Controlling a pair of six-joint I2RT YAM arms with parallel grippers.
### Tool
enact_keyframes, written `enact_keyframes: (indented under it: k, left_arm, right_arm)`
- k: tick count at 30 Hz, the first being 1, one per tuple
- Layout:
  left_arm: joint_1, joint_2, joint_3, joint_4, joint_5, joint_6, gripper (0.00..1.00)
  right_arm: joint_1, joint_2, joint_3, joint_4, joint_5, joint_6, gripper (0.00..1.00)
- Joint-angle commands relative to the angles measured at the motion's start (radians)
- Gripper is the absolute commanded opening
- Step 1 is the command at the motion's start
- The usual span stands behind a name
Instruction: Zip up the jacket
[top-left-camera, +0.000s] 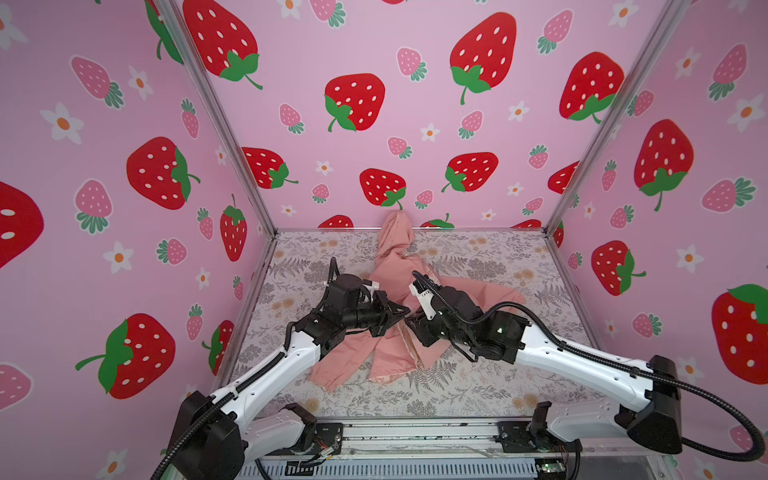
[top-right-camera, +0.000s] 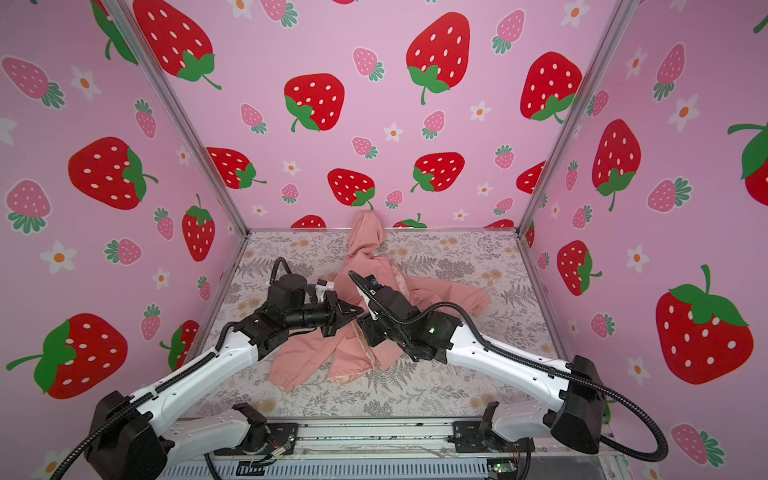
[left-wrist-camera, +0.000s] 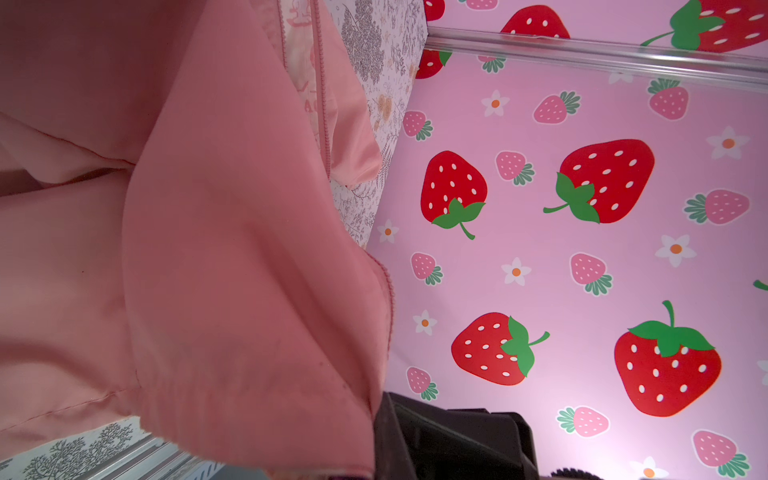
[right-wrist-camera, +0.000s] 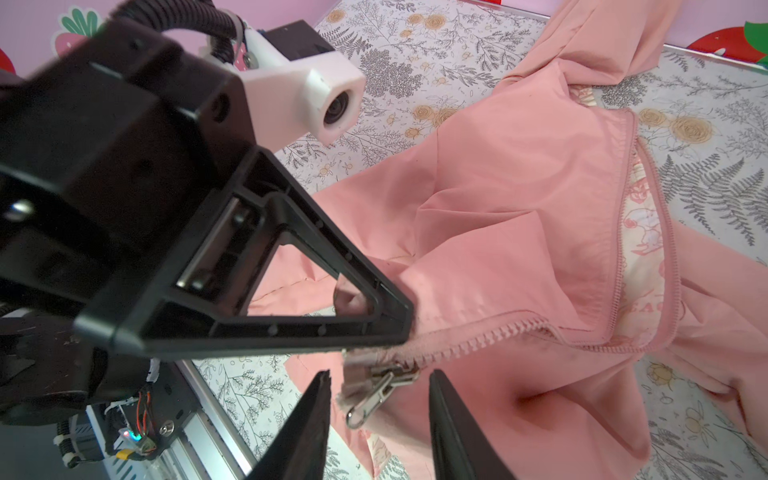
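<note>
On the table (right-wrist-camera: 395, 62), the jacket (right-wrist-camera: 519, 187) is pinched beside its zipper by the closed left gripper (right-wrist-camera: 405, 328); the zipper pull (right-wrist-camera: 374, 395) is straddled, ungripped, by the part-open right gripper (right-wrist-camera: 380, 374).

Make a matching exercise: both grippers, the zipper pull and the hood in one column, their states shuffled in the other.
1. left gripper
2. right gripper
3. small silver metal zipper pull
4. hood of the salmon-pink fabric jacket

A. up against the strawberry-print back wall
B. jaws apart
C. jaws shut on jacket fabric
D. between open jaws, not gripped

Pairs: 1-C, 2-B, 3-D, 4-A
</note>
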Motion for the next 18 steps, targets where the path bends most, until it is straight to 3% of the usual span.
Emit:
enact_keyframes:
  k: [1, 18]
  left_arm:
    - [-0.003, 0.002, 0.051, 0.024, 0.024, 0.000, 0.00]
    - [-0.008, 0.005, 0.057, 0.027, 0.028, 0.002, 0.00]
  right_arm:
    - [0.004, -0.024, -0.019, 0.013, 0.001, 0.003, 0.38]
    - [0.004, -0.038, -0.032, 0.009, 0.033, 0.007, 0.27]
